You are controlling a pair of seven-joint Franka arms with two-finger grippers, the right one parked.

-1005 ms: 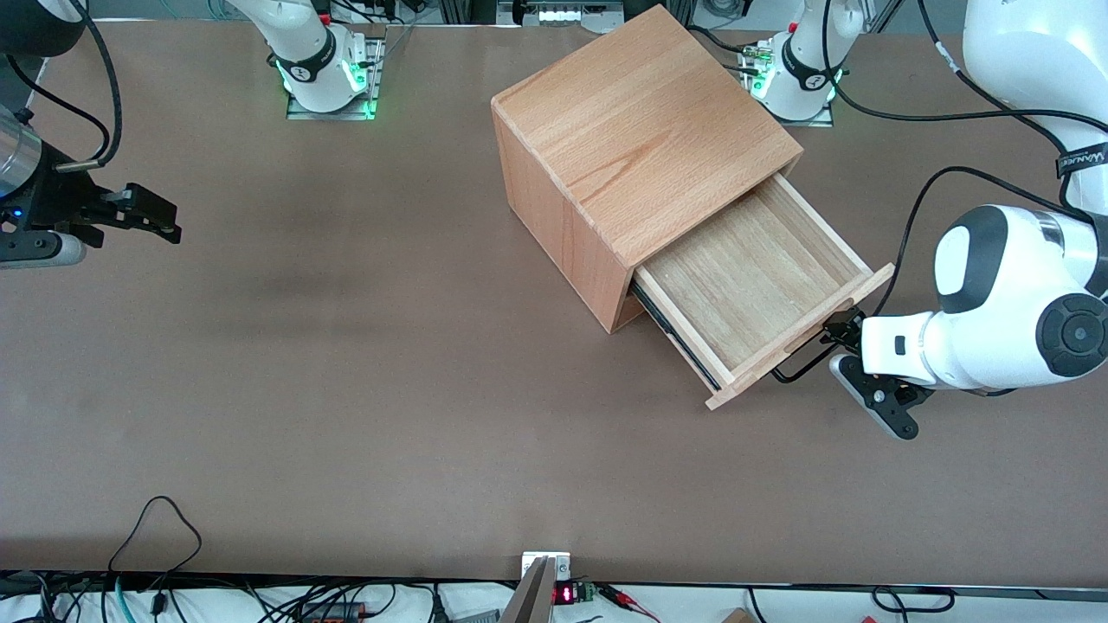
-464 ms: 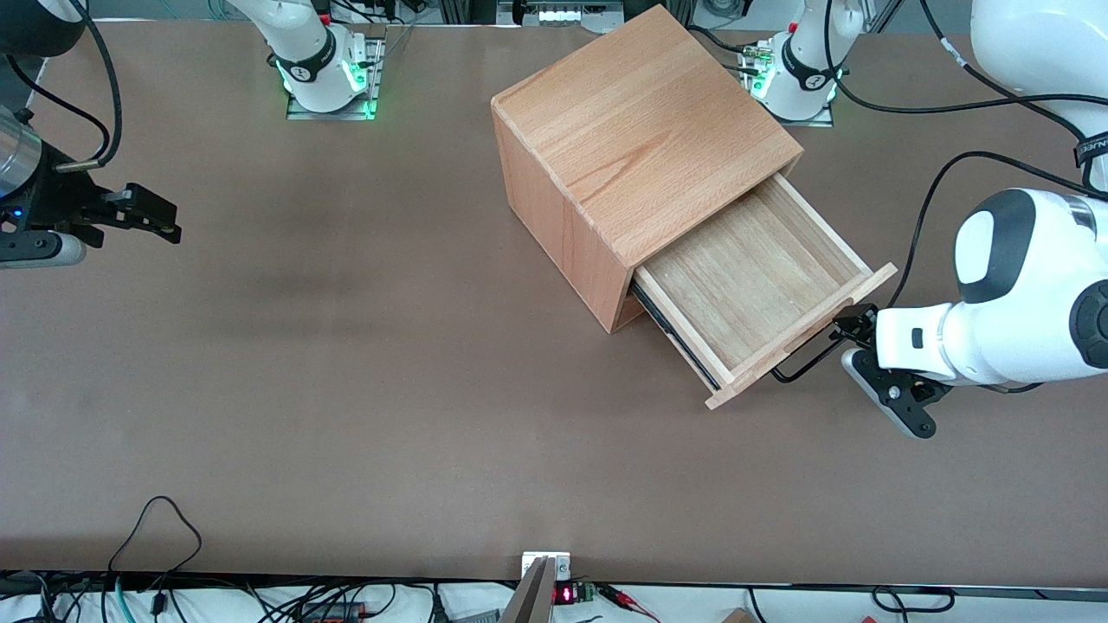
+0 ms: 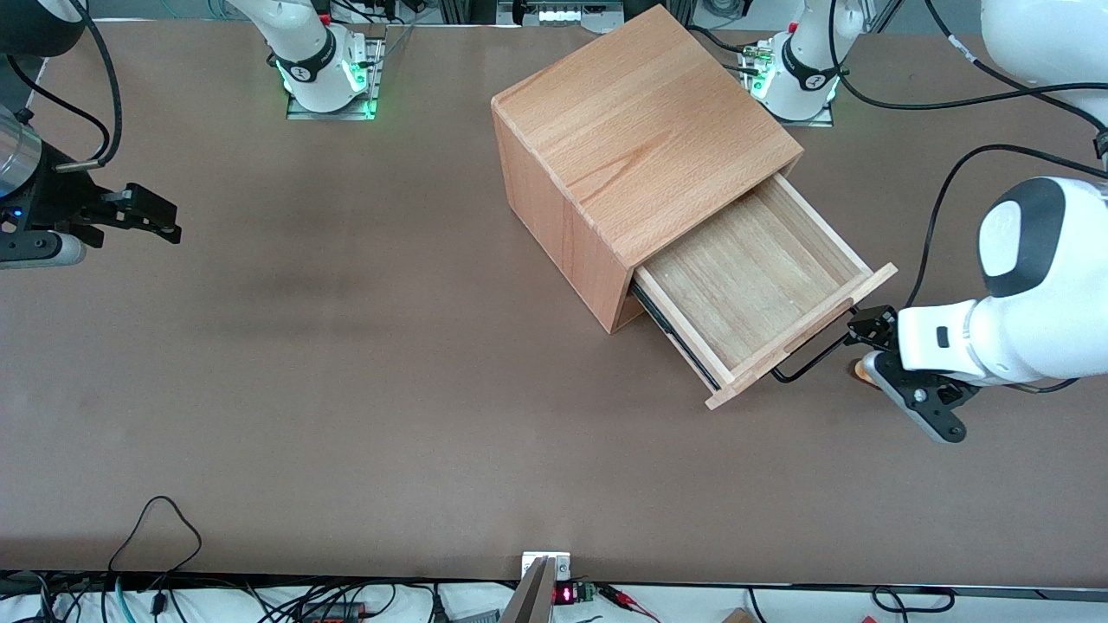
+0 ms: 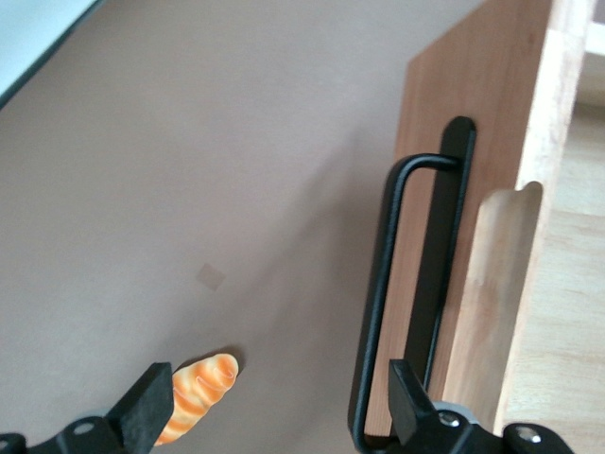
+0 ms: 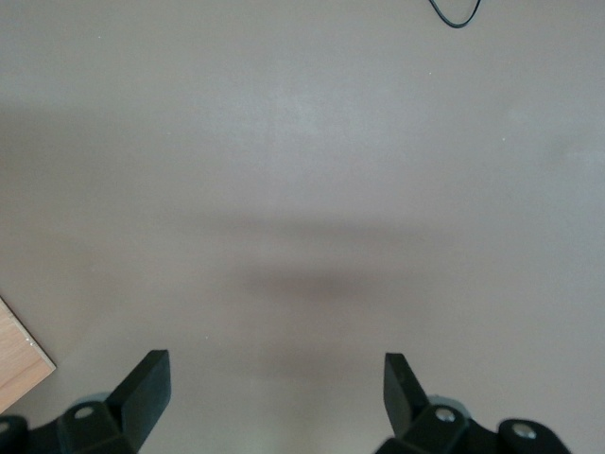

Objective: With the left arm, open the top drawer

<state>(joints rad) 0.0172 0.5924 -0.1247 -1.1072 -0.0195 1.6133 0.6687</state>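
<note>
Brown counter (image 3: 346, 389), plain matte top, w/ cables trailing along the edge nearest the front camera and two arm bases lit green at the edge farthest from it. A beech cube cabinet (image 3: 632, 130) sits on it, turned at an angle, toward the working arm's end.

The top drawer (image 3: 753, 285) is pulled well out of the cabinet, light-wood tray w/ nothing in it, pale plank front facing the working arm. Its long black bar handle (image 3: 809, 359) runs along that front.

The left arm (image 3: 1030, 320) reaches in from the working arm's end of the counter. Its end effector (image 3: 870, 342) sits just in front of the drawer front, close beside the handle's end but apart from it. In the wrist view the end effector (image 4: 274, 411) has its fingers (image 4: 151, 402) spread wide, nothing held between them; handle (image 4: 397, 303) runs past one fingertip, not gripped.

A small orange-striped bread-like item (image 4: 197, 383) lies on the counter near the other finger, in front of the drawer.
</note>
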